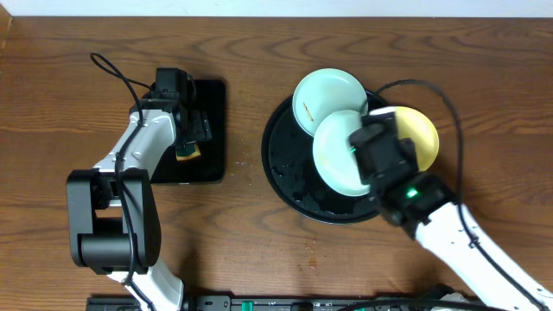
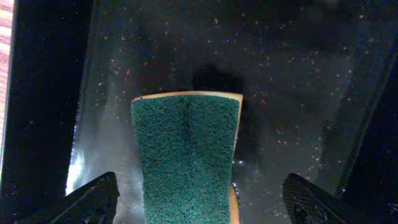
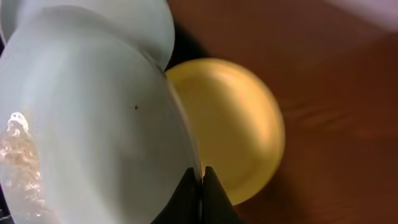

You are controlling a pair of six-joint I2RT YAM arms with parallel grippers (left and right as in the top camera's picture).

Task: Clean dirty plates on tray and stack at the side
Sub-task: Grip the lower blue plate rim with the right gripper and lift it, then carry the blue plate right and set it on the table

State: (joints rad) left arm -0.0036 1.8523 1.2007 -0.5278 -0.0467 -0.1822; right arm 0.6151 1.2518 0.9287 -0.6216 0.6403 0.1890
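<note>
Progress: early, by my read. Nothing is standing stacked on the bare surface (image 1: 52, 86) yet. Two of the three plates are sitting at the round black tray (image 1: 289, 177). The rear mint plate (image 1: 324, 95) is lying at the tray's far edge and showing a small brown mark. The front mint plate (image 1: 333, 155) is held up above the tray, overlapping the rear one in view. The yellow plate (image 1: 423, 134) is hanging past the tray's right rim; I cannot tell whether it is resting on the rim or on the surface. Cleaning and stacking all look left to do.

Right arm is reaching in from the lower right, wrist over the round tray. The right tool (image 3: 201, 186) is pinching together on the front mint plate's rim, fingers meeting at the edge nearest the yellow plate.

Left arm is bending up and over the small rectangular tray (image 1: 212, 95). The left tool (image 2: 202, 199) is pointing down with its fingers standing wide apart. The green sponge (image 2: 186, 155) is lying on the wet tray floor between them, and neither finger is touching it.
</note>
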